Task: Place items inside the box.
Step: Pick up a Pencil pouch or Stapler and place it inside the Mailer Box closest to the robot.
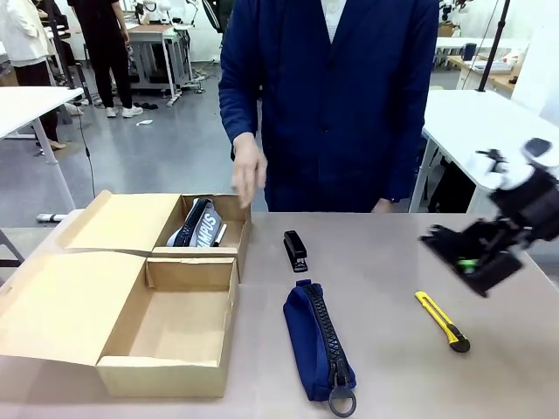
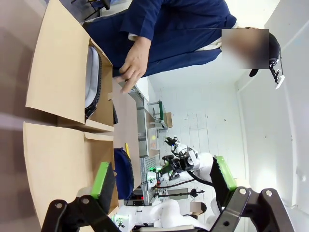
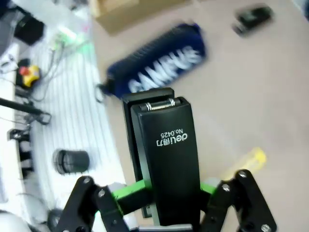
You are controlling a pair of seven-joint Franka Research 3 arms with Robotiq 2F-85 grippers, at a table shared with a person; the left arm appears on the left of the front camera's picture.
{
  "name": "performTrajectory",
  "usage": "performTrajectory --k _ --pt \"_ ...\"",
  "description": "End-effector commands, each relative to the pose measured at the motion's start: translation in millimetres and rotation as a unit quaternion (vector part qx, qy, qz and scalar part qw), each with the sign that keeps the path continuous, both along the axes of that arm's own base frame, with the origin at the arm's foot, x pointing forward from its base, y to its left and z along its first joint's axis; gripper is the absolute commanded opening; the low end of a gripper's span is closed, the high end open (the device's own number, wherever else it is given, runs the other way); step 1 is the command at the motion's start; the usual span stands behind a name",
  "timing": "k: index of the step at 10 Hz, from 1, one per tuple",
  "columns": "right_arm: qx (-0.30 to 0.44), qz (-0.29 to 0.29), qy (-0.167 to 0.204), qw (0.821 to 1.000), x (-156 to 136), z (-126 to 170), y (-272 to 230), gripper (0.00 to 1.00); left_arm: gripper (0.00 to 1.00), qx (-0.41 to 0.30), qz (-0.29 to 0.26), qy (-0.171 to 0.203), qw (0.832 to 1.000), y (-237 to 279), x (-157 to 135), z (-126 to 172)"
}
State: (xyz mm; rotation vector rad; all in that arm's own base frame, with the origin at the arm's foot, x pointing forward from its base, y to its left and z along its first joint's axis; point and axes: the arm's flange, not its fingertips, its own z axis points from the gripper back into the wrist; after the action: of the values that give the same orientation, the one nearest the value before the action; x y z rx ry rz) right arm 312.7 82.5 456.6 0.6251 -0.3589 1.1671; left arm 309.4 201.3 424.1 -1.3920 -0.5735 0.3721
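Black stapler (image 3: 166, 159) is clamped in the right gripper (image 1: 470, 259), its long axis across the fingers, above the desk's (image 1: 384, 297) right edge. The box (image 1: 166, 377) sits across at the left edge. The left gripper (image 2: 161, 176) has its jaws apart and empty.

The held stapler (image 3: 166, 159) reads "deli No.0425". White capitals on the navy pouch (image 3: 157, 67) are blurred but read "CAMPUS".

The black stapler (image 3: 166, 145) pinched in the right gripper (image 3: 166, 188) hides the table (image 3: 251, 96) just ahead of the jaws. Farther ahead, the navy pouch (image 3: 157, 63) is smeared. Past that, a small black thing (image 3: 251, 17) is too blurry to name. Beside the jaws, the yellow knife (image 3: 251, 159) is blurry and half hidden.
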Motion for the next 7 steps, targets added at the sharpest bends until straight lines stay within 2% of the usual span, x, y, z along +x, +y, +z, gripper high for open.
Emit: performTrajectory --k 1,2,4,5,6,7 --pt "0.051 -0.078 0.086 0.992 -11 17 76 0.0 1.0 -0.002 0.0 -0.014 1.0 -1 -1 1" --pt "0.048 -0.033 0.159 0.986 -18 17 120 0.0 1.0 -0.002 0.0 -0.014 1.0 -1 -1 1" --pt "0.046 -0.011 0.184 0.982 -18 5 213 0.0 1.0 -0.002 0.0 -0.014 1.0 -1 -1 1" --pt "0.036 -0.015 0.177 0.983 -19 -7 246 0.0 1.0 -0.002 0.0 -0.014 1.0 -1 -1 1" --pt "-0.002 0.039 0.15 0.988 -17 -19 252 0.0 1.0 -0.002 0.0 -0.014 1.0 -1 -1 1" --pt "0.043 0.003 0.187 0.982 -45 -3 222 0.0 1.0 -0.002 0.0 -0.014 1.0 -1 -1 1"
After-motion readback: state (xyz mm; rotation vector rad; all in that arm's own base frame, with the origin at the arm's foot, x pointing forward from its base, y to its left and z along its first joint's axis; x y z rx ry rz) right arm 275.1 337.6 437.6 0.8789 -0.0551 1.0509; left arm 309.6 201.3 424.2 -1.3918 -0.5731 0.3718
